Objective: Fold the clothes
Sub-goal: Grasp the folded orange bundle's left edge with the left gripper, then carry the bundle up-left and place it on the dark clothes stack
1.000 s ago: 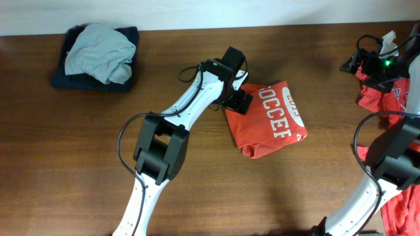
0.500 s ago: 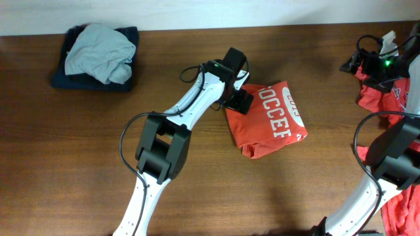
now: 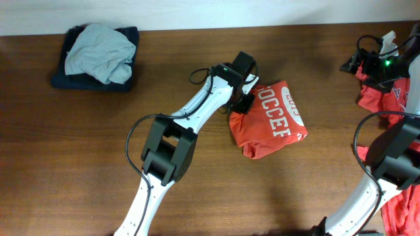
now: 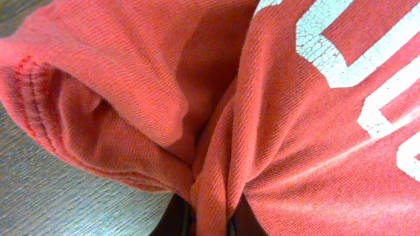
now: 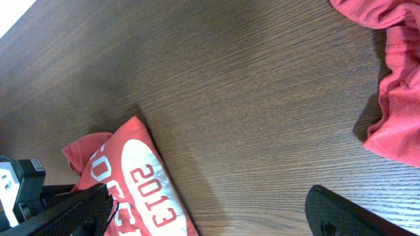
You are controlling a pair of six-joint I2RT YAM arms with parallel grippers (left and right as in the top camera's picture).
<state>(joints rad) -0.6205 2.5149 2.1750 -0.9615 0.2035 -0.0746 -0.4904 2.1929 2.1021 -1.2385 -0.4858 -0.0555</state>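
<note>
Left wrist cam, L hand (image 4: 209, 221) clamped on red tee (image 4: 295, 144) fold

You have bare table (image 3: 65, 151) at left and front; a grey-and-navy pile (image 3: 98, 56) blocks the far-left corner; the folded shirt (image 3: 272, 124) sits mid-table; red shirts (image 3: 384, 98) crowd the right edge.

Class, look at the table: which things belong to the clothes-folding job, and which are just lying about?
Job in hand:
- SOCCER T-shirt, pinched at its edge by the left gripper
- crumpled orange-red shirts at the right edge

Lying about:
- grey garment heaped on a dark blue garment, back left corner, with neither arm near it
</note>
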